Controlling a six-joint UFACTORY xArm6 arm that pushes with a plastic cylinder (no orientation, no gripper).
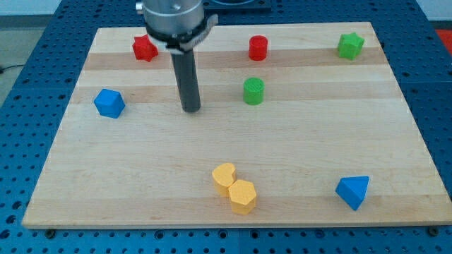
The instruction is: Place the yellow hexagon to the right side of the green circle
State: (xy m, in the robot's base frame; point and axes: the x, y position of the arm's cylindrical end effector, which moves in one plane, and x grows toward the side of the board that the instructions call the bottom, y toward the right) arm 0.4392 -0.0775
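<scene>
The yellow hexagon (242, 196) lies near the view's bottom, middle of the board, touching a yellow heart-shaped block (224, 177) at its upper left. The green circle (253, 91) is a short cylinder above them, past the board's middle. My tip (191, 109) rests on the board to the left of the green circle, well apart from it and far above the yellow hexagon. It touches no block.
A red star-like block (145, 48) and a red cylinder (258, 48) lie near the top. A green star-like block (349, 46) is at top right. A blue block (109, 103) is at left, a blue triangle (353, 191) at bottom right.
</scene>
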